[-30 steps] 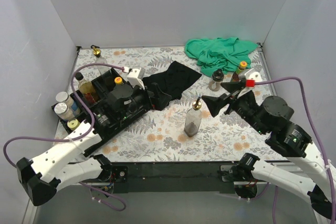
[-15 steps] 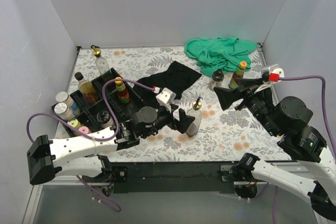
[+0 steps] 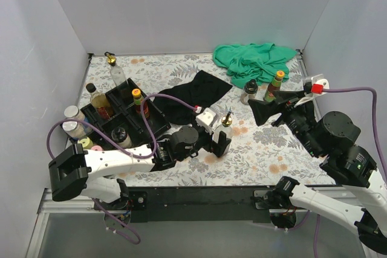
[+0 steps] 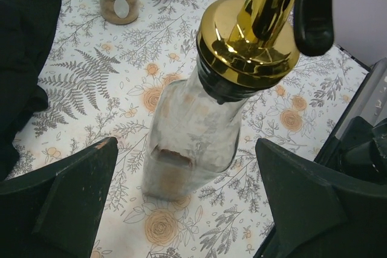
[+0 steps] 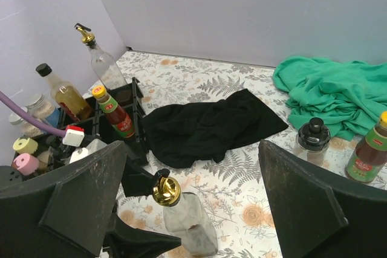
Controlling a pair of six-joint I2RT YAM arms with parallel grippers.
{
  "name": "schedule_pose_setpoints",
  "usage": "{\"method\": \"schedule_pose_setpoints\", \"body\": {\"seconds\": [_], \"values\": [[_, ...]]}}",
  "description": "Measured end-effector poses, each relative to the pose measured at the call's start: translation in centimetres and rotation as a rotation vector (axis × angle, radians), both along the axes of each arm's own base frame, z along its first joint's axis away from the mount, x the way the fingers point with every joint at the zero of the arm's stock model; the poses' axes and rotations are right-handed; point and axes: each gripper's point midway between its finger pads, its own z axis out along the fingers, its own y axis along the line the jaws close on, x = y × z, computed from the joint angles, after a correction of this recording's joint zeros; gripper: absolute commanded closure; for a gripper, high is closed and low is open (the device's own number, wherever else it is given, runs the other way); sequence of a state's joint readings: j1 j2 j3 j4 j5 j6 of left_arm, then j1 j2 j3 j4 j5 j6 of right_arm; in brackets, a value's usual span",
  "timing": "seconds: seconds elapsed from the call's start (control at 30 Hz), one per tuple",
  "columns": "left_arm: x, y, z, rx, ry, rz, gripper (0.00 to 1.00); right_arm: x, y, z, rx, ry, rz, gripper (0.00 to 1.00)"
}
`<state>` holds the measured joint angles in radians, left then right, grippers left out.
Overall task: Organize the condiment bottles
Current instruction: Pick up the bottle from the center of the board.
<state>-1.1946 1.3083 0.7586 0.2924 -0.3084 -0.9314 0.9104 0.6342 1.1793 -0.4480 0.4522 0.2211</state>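
A clear gold-spouted bottle (image 3: 225, 130) stands upright mid-table. My left gripper (image 3: 221, 142) is open, with one jaw on each side of its base and neither touching it. In the left wrist view the bottle (image 4: 199, 131) fills the gap of the gripper (image 4: 187, 149). My right gripper (image 3: 272, 104) is open and empty, raised at the right. Its wrist view looks down on the same bottle (image 5: 187, 219) between its wide jaws (image 5: 192, 146). A red orange-capped sauce (image 3: 275, 86) and a black-lidded shaker (image 3: 248, 92) stand by the green cloth.
The black compartmented tray (image 3: 156, 118) at the left holds a black-capped bottle (image 3: 97, 98), a red sauce (image 3: 140, 104) and several short shakers (image 3: 74, 120). Another gold-spouted bottle (image 3: 115, 70) stands behind it. A black cloth (image 3: 193, 95) lies mid-table and a green cloth (image 3: 257, 61) at the back right.
My left gripper has moved right from the tray to the gold-spouted bottle and now straddles it. My right gripper pulled back to the right and up, then held still.
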Motion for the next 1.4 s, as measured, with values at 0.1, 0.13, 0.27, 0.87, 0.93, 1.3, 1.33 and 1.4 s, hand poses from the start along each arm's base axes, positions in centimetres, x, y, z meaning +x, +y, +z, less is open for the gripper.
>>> {"method": "schedule_pose_setpoints", "body": {"seconds": [0.1, 0.13, 0.27, 0.87, 0.93, 1.3, 1.33, 1.4], "values": [[0.2, -0.4, -0.2, 0.001, -0.013, -0.001, 0.10, 0.0, -0.3, 0.1, 0.006, -0.003, -0.010, 0.02], [0.3, -0.5, -0.2, -0.002, -0.018, -0.003, 0.11, 0.0, -0.4, 0.1, 0.009, -0.005, -0.015, 0.02], [0.5, -0.9, -1.4, 0.028, -0.024, -0.009, 0.15, 0.0, -0.8, -0.9, 0.006, 0.002, -0.027, 0.02], [0.9, -1.9, -1.6, 0.055, -0.046, -0.024, 1.00, -0.1, -1.5, -2.5, 0.010, 0.025, -0.058, 0.03], [0.9, -1.9, -1.5, 0.069, -0.037, -0.024, 1.00, -0.1, -1.7, -2.6, 0.012, 0.028, -0.064, 0.03], [3.7, -2.2, 5.9, 0.049, -0.060, 0.141, 1.00, -0.9, -2.7, -2.0, 0.053, 0.010, -0.068, 0.03], [4.3, -1.9, 7.0, 0.038, -0.076, 0.178, 1.00, -0.9, -2.7, -2.0, 0.053, 0.010, -0.068, 0.03], [5.3, -1.2, 8.5, 0.037, -0.101, 0.244, 1.00, -1.0, -2.8, -2.0, 0.052, 0.012, -0.067, 0.03]]}}
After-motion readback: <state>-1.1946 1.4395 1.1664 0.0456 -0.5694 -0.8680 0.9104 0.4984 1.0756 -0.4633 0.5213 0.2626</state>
